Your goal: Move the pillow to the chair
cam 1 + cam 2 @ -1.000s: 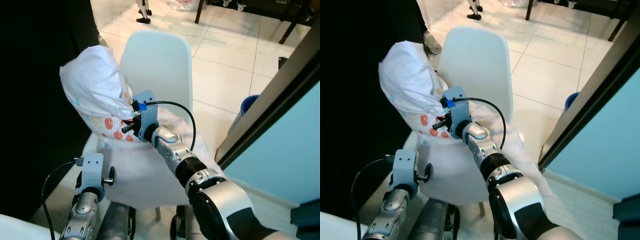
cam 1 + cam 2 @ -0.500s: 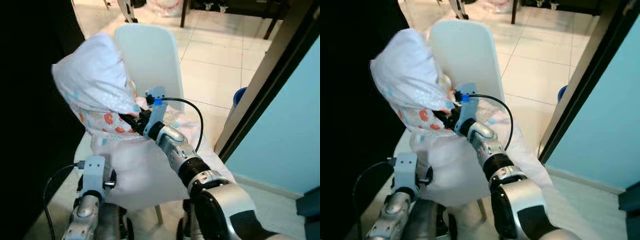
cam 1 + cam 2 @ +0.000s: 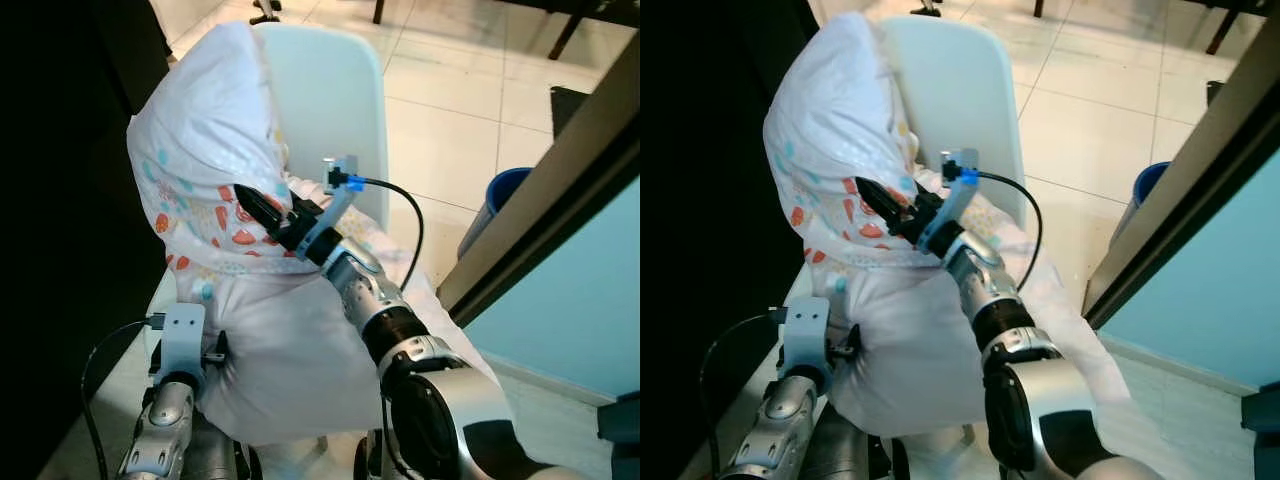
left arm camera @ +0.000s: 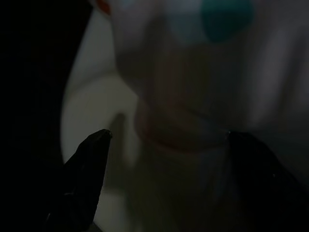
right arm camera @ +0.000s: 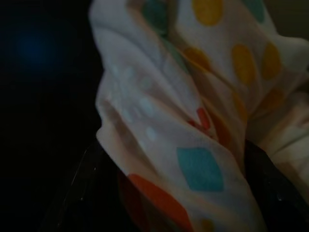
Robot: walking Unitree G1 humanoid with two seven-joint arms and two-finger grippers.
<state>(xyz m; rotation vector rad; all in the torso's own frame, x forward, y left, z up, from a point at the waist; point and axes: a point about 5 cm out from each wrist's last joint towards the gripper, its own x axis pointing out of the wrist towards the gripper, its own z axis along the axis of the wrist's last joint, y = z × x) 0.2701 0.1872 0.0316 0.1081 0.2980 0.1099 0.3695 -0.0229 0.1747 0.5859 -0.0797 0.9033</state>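
The pillow [image 3: 215, 170] stands upright on the chair [image 3: 335, 95], long axis vertical; the right gripper [image 3: 262, 212] pinches its patterned fabric, farther away than the spread-fingered left gripper [image 4: 166, 145].

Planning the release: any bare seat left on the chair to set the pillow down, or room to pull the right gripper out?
Almost none. The pillow and its trailing white cloth cover the chair seat; only the backrest's upper right shows bare. The right gripper is pressed into the folds. The tiled floor right of the chair is open.
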